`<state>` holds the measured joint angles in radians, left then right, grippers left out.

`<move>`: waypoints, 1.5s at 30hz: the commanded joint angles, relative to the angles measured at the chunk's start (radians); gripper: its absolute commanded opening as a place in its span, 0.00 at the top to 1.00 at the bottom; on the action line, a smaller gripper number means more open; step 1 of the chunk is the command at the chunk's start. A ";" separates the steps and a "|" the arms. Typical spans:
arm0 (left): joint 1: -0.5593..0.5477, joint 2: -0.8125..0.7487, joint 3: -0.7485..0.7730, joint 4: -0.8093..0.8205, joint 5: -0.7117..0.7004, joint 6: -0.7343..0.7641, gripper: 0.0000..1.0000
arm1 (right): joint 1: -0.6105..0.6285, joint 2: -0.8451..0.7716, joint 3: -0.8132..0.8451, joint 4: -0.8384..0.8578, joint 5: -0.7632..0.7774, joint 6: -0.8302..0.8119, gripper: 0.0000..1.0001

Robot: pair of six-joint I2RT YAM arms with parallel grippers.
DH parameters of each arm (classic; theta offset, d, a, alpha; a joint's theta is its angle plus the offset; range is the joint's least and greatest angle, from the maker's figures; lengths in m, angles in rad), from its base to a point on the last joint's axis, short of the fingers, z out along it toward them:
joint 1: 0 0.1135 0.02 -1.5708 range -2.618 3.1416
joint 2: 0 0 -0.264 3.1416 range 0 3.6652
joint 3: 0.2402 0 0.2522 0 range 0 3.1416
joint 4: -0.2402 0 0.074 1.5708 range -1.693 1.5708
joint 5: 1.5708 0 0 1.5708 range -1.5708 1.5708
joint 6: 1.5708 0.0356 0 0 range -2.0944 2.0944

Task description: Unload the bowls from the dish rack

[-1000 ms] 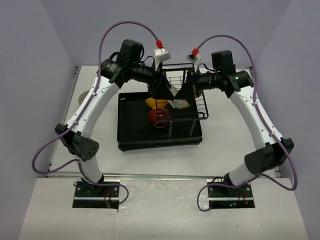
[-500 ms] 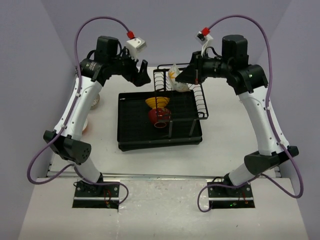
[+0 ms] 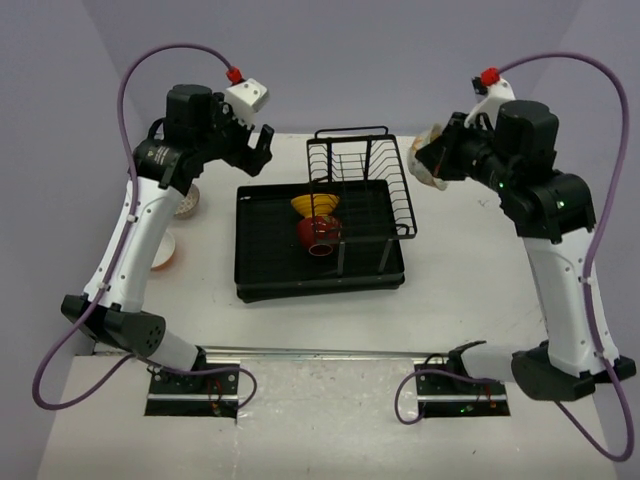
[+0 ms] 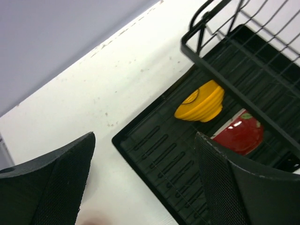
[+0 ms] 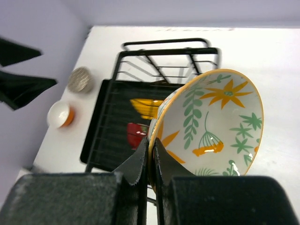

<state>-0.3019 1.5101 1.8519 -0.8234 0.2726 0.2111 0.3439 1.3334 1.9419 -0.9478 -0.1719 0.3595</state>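
Step in hand: set-down of the flowered bowl [image 5: 211, 122]

Obs:
- Right claw [image 5: 152, 150] is clamped on the bowl's rim, jaws nearly together, one finger inside the wall and one outside. The bowl hangs tilted on edge, its inside facing the wrist camera.
- In the top view the bowl is in the air to the right of the dish rack [image 3: 250, 260], clear of the wire basket [image 3: 360, 165], over bare bench [image 3: 470, 280].
- Left claw [image 4: 145, 140] has its jaws wide apart with nothing between them, and hangs above the rack's far-left corner.
- Yellow bowl [image 3: 313, 205] and red bowl [image 3: 318, 233] lie in the rack tray, touching or nearly so.
- Orange bowl [image 3: 168, 255] and patterned white bowl [image 3: 185, 200] sit on the bench left of the rack.

Judgement, how to do it well:
- A rim pinch is a thin hold; a quick swing could make the bowl pivot in the jaws. Move slowly and avoid any jerk at the wrist.
- Roll the wrist so the foot faces the bench before descending; landing on the rim risks a roll or a chip.
- Pick a spot well apart from the rack wall so the fingers can open freely.
- Release only once the foot rests flat, then lift straight up
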 commanded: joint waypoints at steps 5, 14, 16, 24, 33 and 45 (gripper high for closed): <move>0.020 0.047 -0.057 0.014 -0.275 0.040 0.13 | -0.086 -0.177 -0.220 -0.049 0.445 0.107 1.00; 0.072 0.087 -0.108 -0.031 -0.294 0.016 0.14 | -0.324 -0.114 -0.690 0.113 0.237 0.176 1.00; 0.073 0.088 -0.105 -0.039 -0.294 0.019 0.14 | -0.361 -0.027 -0.708 0.147 0.219 0.162 1.00; 0.081 0.091 -0.051 -0.079 -0.282 0.016 0.14 | -0.476 0.229 -0.637 0.176 0.290 0.115 1.00; 0.086 0.119 -0.049 -0.091 -0.293 0.020 0.14 | -0.513 0.436 -0.505 0.089 0.520 0.058 1.00; 0.099 0.268 0.001 -0.165 0.013 0.056 0.14 | -0.511 0.567 -0.472 0.052 0.589 0.036 1.00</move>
<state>-0.2108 1.7615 1.8091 -0.9730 0.1879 0.2321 -0.1665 1.8923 1.4273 -0.8722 0.3534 0.4183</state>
